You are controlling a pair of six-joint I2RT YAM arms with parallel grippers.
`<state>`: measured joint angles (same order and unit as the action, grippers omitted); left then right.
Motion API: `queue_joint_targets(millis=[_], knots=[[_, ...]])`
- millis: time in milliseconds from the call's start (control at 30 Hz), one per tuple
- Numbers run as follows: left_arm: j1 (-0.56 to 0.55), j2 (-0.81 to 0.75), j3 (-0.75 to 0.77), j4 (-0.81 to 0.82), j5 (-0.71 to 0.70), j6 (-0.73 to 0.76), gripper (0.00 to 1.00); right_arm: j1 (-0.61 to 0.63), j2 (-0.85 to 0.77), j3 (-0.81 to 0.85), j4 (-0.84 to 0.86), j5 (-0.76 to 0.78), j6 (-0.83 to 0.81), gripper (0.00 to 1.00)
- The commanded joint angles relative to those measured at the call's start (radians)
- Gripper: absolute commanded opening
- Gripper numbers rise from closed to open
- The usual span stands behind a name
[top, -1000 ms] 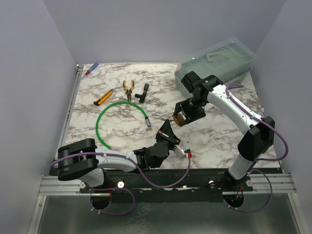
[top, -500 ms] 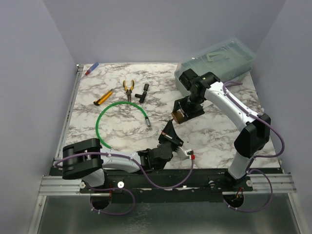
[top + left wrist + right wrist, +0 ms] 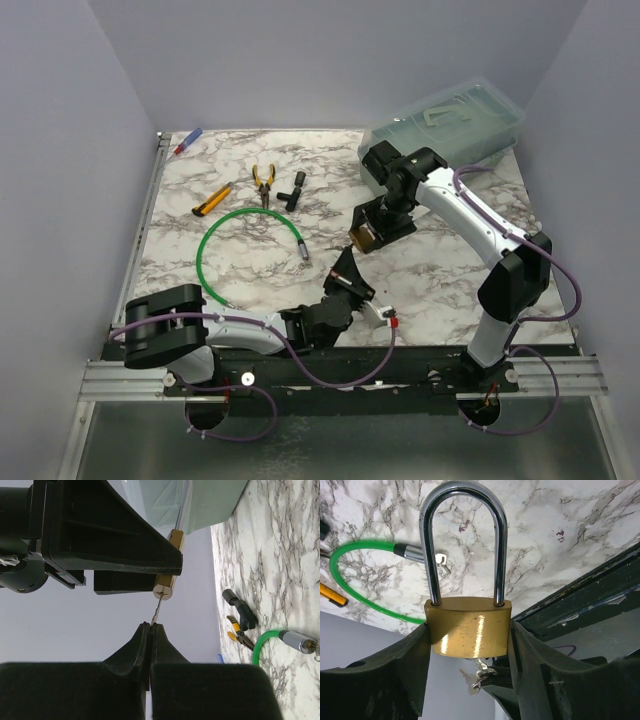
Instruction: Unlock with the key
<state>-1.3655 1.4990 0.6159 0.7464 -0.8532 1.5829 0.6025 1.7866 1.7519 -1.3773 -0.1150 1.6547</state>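
My right gripper (image 3: 372,232) is shut on the body of a brass padlock (image 3: 364,239) with a closed steel shackle, held above the table. In the right wrist view my right gripper (image 3: 468,633) clamps the padlock (image 3: 470,625) by its sides. My left gripper (image 3: 150,626) is shut on a thin silver key (image 3: 157,609) whose tip sits at the keyhole in the padlock's (image 3: 167,582) underside. That key (image 3: 481,672) shows below the lock, with a second one hanging on it. A green cord (image 3: 215,240) with a silver end piece (image 3: 303,252) lies on the table.
A translucent lidded box (image 3: 450,125) stands at the back right. Orange-handled pliers (image 3: 263,182), a black L-shaped tool (image 3: 292,190), a yellow cutter (image 3: 210,202) and a blue pen (image 3: 187,141) lie at the back left.
My right gripper has held the padlock almost still. The left gripper has stayed almost still at the lock's underside.
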Motion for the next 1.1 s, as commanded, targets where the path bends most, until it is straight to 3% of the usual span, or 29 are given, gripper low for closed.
queue_joint_targets(millis=[0, 233, 1067], knots=[[0.017, -0.034, -0.021, 0.009, 0.055, 0.010, 0.00, 0.040, -0.010, 0.035, -0.014, -0.050, -0.090, 0.00], [0.026, -0.095, -0.084, 0.010, 0.117, 0.045, 0.00, 0.043, -0.027, 0.051, -0.020, -0.052, -0.188, 0.00], [0.026, -0.051, -0.098, 0.063, 0.152, 0.097, 0.00, 0.090, -0.018, 0.105, -0.045, -0.078, -0.152, 0.00]])
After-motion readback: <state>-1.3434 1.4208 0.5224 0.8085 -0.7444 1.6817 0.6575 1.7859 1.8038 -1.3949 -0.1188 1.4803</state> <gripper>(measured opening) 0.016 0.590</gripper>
